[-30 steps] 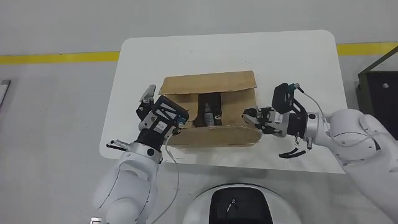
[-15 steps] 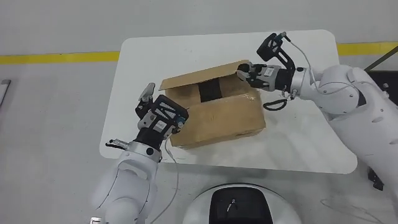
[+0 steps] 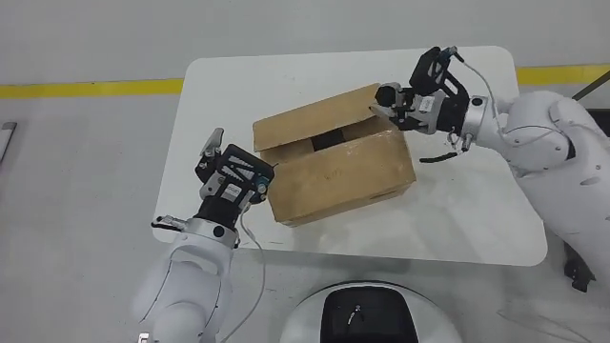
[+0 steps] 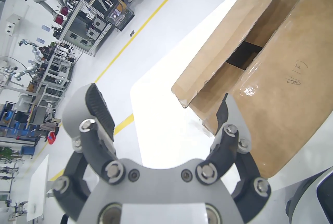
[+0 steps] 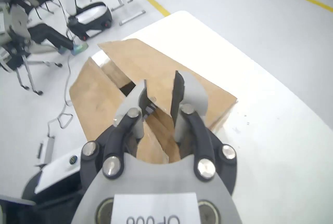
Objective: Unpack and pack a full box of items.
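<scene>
A brown cardboard box (image 3: 348, 179) lies skewed in the middle of the white table (image 3: 467, 224). Its near flap is folded down over the top. The far flap (image 3: 319, 119) slopes over the opening, leaving a dark gap (image 3: 331, 140). My right gripper (image 3: 385, 105) is opening at the far flap's right corner; the right wrist view shows its fingers (image 5: 179, 91) parted at the cardboard edge (image 5: 161, 105). My left gripper (image 3: 236, 164) stands open just off the box's left end, and in the left wrist view its pads (image 4: 100, 108) have nothing between them, with the box (image 4: 275, 95) beyond.
Bare table lies to the right of the box and along the far edge (image 3: 353, 67). A yellow floor line (image 3: 86, 87) runs behind the table. A dark frame (image 3: 583, 124) stands beyond the table's right end.
My right gripper left the box's near right corner, took the far flap's corner and has let go of it. The near flap closed, the box turned, and my left gripper drew back slightly.
</scene>
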Action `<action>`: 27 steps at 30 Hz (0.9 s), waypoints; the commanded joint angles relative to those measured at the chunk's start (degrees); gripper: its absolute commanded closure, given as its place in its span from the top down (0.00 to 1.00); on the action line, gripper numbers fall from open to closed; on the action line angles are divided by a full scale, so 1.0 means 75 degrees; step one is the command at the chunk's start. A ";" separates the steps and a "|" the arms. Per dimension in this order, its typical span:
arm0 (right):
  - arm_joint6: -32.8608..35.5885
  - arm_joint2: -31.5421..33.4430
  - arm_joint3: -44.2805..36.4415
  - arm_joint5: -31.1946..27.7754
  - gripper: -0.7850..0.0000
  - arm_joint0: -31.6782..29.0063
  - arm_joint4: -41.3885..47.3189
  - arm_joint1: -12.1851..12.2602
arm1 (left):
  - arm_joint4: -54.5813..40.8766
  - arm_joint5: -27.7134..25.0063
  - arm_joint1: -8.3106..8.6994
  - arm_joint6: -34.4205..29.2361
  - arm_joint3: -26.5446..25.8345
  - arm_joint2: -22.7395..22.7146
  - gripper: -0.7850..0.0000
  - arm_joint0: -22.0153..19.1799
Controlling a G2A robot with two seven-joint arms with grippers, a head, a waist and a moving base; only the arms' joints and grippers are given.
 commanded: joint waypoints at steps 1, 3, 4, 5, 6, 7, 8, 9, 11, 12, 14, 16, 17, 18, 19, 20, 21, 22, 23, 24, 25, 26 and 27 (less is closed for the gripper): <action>0.0324 0.0218 -0.0310 -0.0402 0.42 -0.0150 -0.0808 0.0105 | 0.0023 0.0051 0.0007 0.0031 0.0000 0.0004 1.00 0.0015; 0.0550 0.0340 -0.0656 -0.0718 0.41 -0.0359 -0.1426 0.0188 | 0.0043 0.0142 0.0011 0.0038 0.0000 0.0005 1.00 0.0044; 0.0598 0.0386 -0.0768 -0.0859 0.40 -0.0461 -0.1583 0.0218 | 0.0045 0.0176 0.0013 0.0042 0.0000 0.0010 1.00 0.0060; 0.0675 0.0422 -0.0904 -0.0971 0.40 -0.0515 -0.1870 0.0248 | 0.0059 0.0203 0.0016 0.0045 0.0000 0.0015 1.00 0.0075; 0.0686 0.0437 -0.0966 -0.0987 0.38 -0.0569 -0.2109 0.0266 | 0.0061 0.0239 0.0017 0.0048 0.0000 0.0025 1.00 0.0090; 0.0657 0.0412 -0.1020 -0.0983 0.37 -0.0596 -0.2318 0.0273 | 0.0074 0.0260 0.0020 0.0053 0.0000 0.0045 1.00 0.0104; 0.0644 0.0343 -0.1043 -0.1023 0.38 -0.0572 -0.2555 0.0274 | 0.0092 0.0280 0.0022 0.0058 0.0000 0.0074 1.00 0.0114; 0.0607 0.0255 -0.1039 -0.1028 0.38 -0.0521 -0.2762 0.0268 | 0.0125 0.0298 0.0024 0.0058 0.0000 0.0103 1.00 0.0120; 0.0550 -0.0010 -0.0997 -0.0959 0.37 -0.0359 -0.3233 0.0235 | 0.0174 0.0344 0.0027 0.0060 0.0000 0.0155 1.00 0.0125; 0.0502 -0.0152 -0.0974 -0.0884 0.37 -0.0249 -0.3505 0.0212 | 0.0191 0.0365 0.0029 0.0067 0.0000 0.0171 1.00 0.0128; 0.0310 -0.0452 -0.0931 -0.0723 0.36 -0.0062 -0.3988 0.0157 | 0.0225 0.0427 0.0032 0.0053 0.0000 0.0178 1.00 0.0137; 0.0114 -0.0721 -0.0859 -0.0612 0.39 0.0129 -0.4305 0.0100 | 0.0230 0.0508 0.0035 0.0032 0.0000 0.0148 1.00 0.0152; 0.0018 -0.0839 -0.0788 -0.0561 0.38 0.0210 -0.4360 0.0069 | 0.0229 0.0543 0.0036 0.0026 0.0000 0.0128 1.00 0.0159; -0.0043 -0.0966 -0.0722 -0.0563 0.39 0.0309 -0.4427 0.0040 | 0.0222 0.0577 0.0038 0.0019 0.0000 0.0099 1.00 0.0166; -0.0076 -0.1082 -0.0644 -0.0547 0.40 0.0414 -0.4518 0.0012 | 0.0213 0.0606 0.0040 0.0014 0.0000 0.0072 1.00 0.0173; -0.0133 -0.1196 -0.0579 -0.0487 0.41 0.0523 -0.4626 -0.0021 | 0.0202 0.0639 0.0042 0.0005 0.0000 0.0036 1.00 0.0180; -0.0204 -0.1308 -0.0485 -0.0422 0.43 0.0611 -0.4653 -0.0056 | 0.0193 0.0655 0.0045 0.0002 0.0000 0.0000 1.00 0.0184; -0.0246 -0.1424 -0.0430 -0.0412 0.42 0.0709 -0.4714 -0.0088 | 0.0169 0.0679 0.0047 -0.0002 0.0000 -0.0037 1.00 0.0189; -0.0318 -0.1513 -0.0429 -0.0365 0.40 0.0801 -0.4774 -0.0119 | 0.0154 0.0691 0.0050 -0.0007 0.0000 -0.0077 1.00 0.0188; -0.0386 -0.1574 -0.0430 -0.0286 0.40 0.0850 -0.4797 -0.0144 | 0.0125 0.0698 0.0053 -0.0008 0.0000 -0.0110 1.00 0.0185; -0.0463 -0.1616 -0.0451 -0.0241 0.41 0.0862 -0.4737 -0.0164 | 0.0102 0.0708 0.0056 -0.0004 0.0000 -0.0150 1.00 0.0173; -0.0443 -0.1638 -0.0467 -0.0217 0.42 0.0876 -0.4740 -0.0174 | 0.0062 0.0733 0.0057 -0.0017 0.0000 -0.0195 1.00 0.0168; -0.0427 -0.1658 -0.0553 -0.0238 0.42 0.0891 -0.4809 -0.0177 | 0.0028 0.0737 0.0060 -0.0030 0.0000 -0.0236 1.00 0.0160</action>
